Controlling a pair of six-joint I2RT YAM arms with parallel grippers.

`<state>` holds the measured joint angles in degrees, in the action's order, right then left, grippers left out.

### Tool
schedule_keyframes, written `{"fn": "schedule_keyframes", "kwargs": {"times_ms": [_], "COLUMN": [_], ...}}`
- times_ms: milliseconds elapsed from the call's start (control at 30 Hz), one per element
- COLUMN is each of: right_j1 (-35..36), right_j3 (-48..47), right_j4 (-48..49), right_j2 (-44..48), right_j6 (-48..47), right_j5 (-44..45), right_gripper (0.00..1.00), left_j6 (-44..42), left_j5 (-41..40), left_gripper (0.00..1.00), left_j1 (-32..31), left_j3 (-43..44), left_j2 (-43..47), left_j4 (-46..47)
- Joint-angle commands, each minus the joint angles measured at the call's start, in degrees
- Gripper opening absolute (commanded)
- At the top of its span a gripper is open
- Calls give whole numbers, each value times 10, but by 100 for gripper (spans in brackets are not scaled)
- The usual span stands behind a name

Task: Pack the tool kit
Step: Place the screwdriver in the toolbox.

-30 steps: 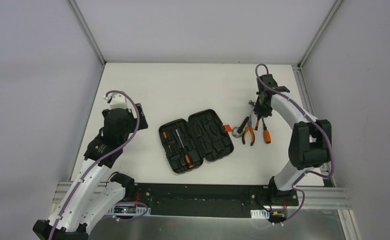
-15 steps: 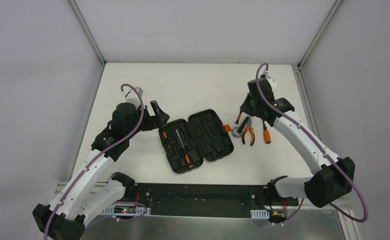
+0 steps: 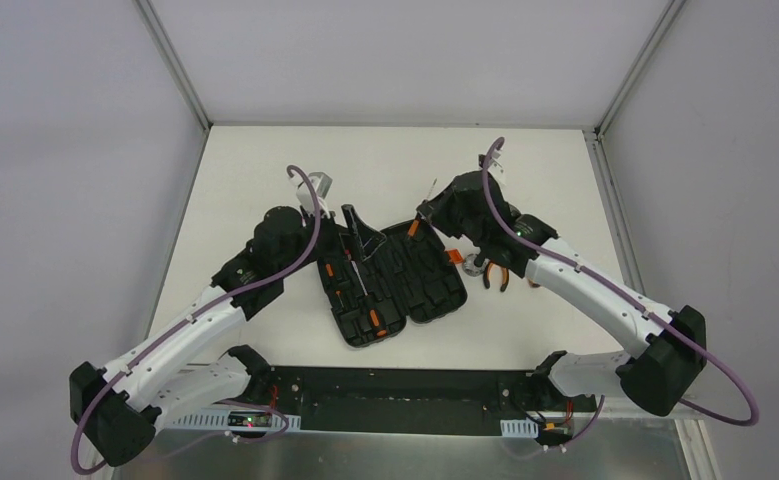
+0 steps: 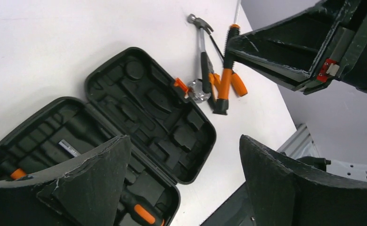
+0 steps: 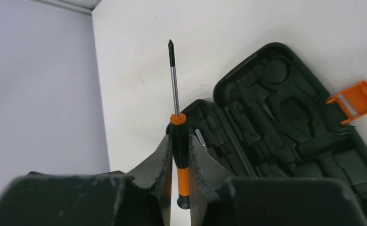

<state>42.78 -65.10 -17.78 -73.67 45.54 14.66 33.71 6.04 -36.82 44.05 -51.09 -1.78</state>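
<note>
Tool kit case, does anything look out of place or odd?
Nothing looks damaged. The case lies open on the table, many slots empty; the hammer and pliers lie loose beside its latch side. The right gripper holds a screwdriver.

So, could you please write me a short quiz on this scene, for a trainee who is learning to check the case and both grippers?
1. True or false: the case lies open on the table.
2. What does the right gripper hold?
A. a wrench
B. a screwdriver
C. nothing
3. Fill in the missing word: the left gripper is over the case, it holds nothing, and its jaws are ____.

Key
1. True.
2. B. The fingers clamp the black and orange handle, and the tip points away from the camera.
3. Open.
</note>
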Motion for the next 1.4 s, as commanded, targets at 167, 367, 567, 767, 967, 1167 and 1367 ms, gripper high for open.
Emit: {"fn": "schedule_keyframes", "kwargs": {"times_ms": [167,367,567,767,967,1167,1367], "right_j1": [50,64,69,68,65,64,64], "right_j3": [-27,-25,-24,-13,-26,9,65], "right_j4": [84,100,107,120,81,23,13], "right_j2": [-5,-4,-9,1,31,99,183], "right_j6": [52,56,49,-14,-209,-564,-806], "right_j5": [6,12,8,-4,-41,-199,-335], "right_gripper": [0,0,0,18,54,60,60], "left_j6": [-22,-31,-37,-96,-207,-320,-401], "left_j5": [32,33,42,9,-19,62,158], "left_gripper": [78,65,33,0,0,0,0], "left_j1": [-36,-46,-51,-50,-36,-32,-31], "left_j3": [-4,1,7,31,104,181,216], "left_j2": [-52,-89,-96,-69,-45,-56,-60], "left_j4": [105,121,120,27,-172,-344,-413]}}
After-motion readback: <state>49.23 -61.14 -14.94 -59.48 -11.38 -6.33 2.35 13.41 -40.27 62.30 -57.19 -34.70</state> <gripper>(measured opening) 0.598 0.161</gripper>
